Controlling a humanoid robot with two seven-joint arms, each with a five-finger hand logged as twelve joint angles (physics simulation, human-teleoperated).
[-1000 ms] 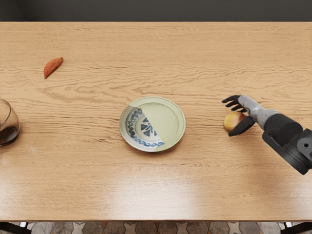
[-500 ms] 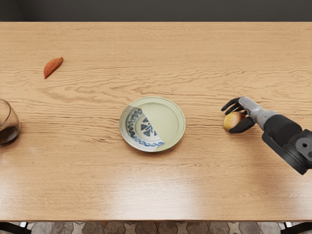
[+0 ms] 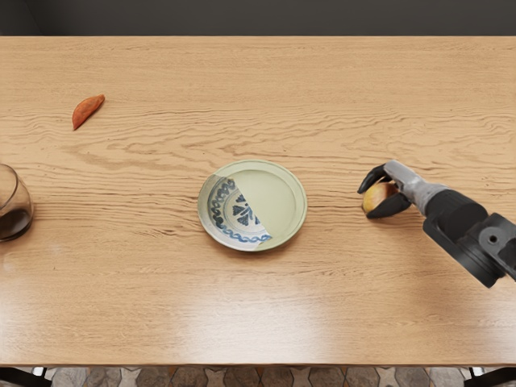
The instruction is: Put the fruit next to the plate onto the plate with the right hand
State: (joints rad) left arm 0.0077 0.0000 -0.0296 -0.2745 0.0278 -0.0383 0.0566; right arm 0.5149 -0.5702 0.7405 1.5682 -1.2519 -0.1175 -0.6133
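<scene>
The fruit (image 3: 374, 197) is held between the fingers (image 3: 370, 176) and thumb of the right hand (image 3: 389, 192). Well left of the fingers lies the plate (image 3: 278, 197). Much farther left stands a glass (image 3: 11, 203), with a slice (image 3: 87, 110) behind it.

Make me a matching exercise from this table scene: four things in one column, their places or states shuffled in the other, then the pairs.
Things:
1. plate
2. fruit
3. orange-red slice
4. glass

Places or states:
A. at the left edge of the table, dark liquid inside
B. in the middle of the table, blue pattern on one half
C. lying alone, far back on the left
D. right of the plate, with the fingers of the right hand curled around it

Pairs: 1-B, 2-D, 3-C, 4-A
</scene>
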